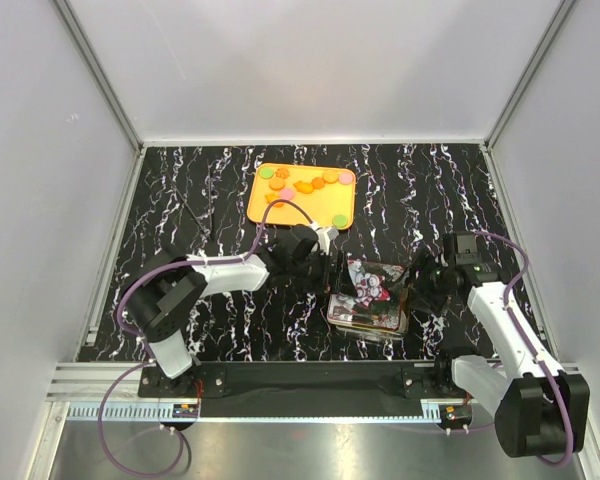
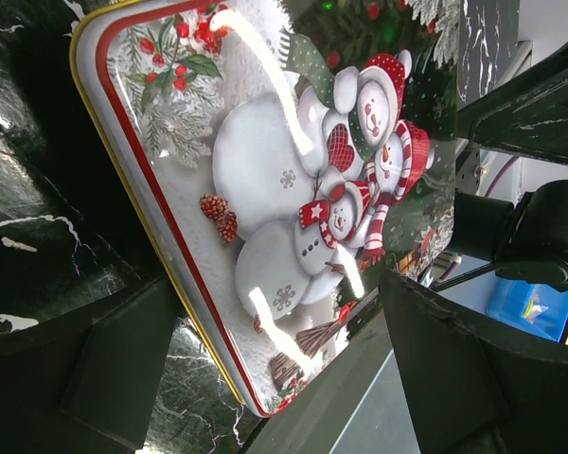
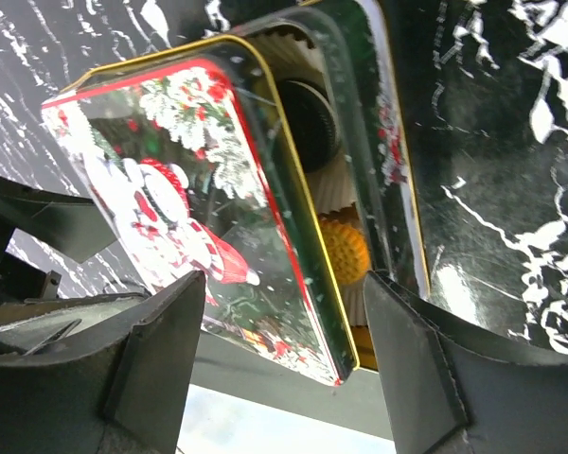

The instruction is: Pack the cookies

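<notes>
1. The left gripper (image 1: 335,268) (image 2: 275,293) is seen at 10 o'clock of the tin (image 1: 365,322), on the marbled black table (image 1: 180,200). Its jaws are spread wide.
2. In the left wrist view, the lower corner of the snowman lid (image 2: 265,189) is framed between the two dark fingers (image 2: 123,369). Whether either pad is pressed against the lid's gold rim cannot be told.
3. The right gripper (image 1: 418,288) (image 3: 284,284) is placed at 3 o'clock of the tin, and its jaws are likewise spread wide. The near edge of the snowman lid (image 3: 189,189) is seen between its fingers (image 3: 417,378). Contact cannot be confirmed there either.
4. The lid (image 1: 372,280) is tilted over the tin (image 3: 398,170) and is not seated, so a gap is left open along one side.
5. Through that gap, pleated white paper cups (image 3: 336,184) are shown inside the tin. A black cookie (image 3: 308,118) and an orange cookie (image 3: 346,251) are lodged in them.
6. Most of the cookies (image 1: 305,185), orange, green and pink, are spread on the orange tray (image 1: 265,210). The tray lies at 11 o'clock of the tin, well apart from the right gripper.
</notes>
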